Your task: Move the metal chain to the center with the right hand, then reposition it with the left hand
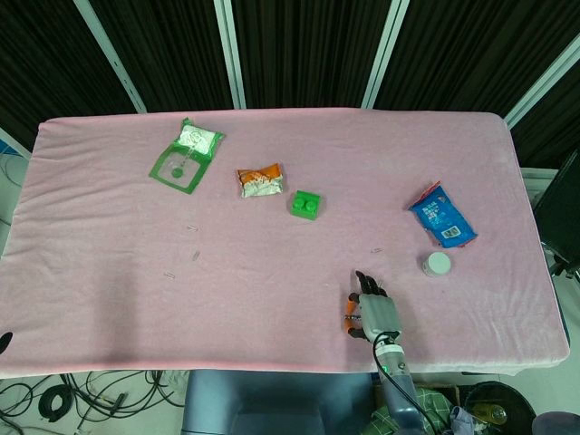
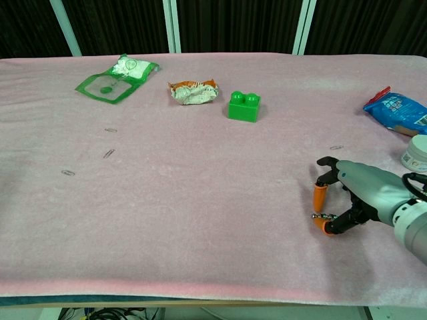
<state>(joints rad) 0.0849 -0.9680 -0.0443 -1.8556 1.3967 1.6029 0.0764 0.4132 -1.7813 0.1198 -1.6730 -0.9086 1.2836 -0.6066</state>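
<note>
Right hand [image 2: 357, 200]: low over the pink table [image 2: 200, 220], fingers curled down, orange-tipped thumb and finger close together
Metal chain [image 2: 322, 215]: a small glint just beside the lower orange tip; whether it is pinched, I cannot tell
Left hand: out of sight
Risk: the thin chain could slip from a shallow pinch, or snag the soft cloth when dragged toward the centre

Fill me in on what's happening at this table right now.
The right robot hand is low over the pink table, near its front right edge, fingers curled around a small metal chain that just peeks out beside its orange-tipped fingers. Whether the chain is lifted or lying on the cloth is hard to tell. The left robot hand is out of view. A green block and snack packets sit further back, untouched.
</note>
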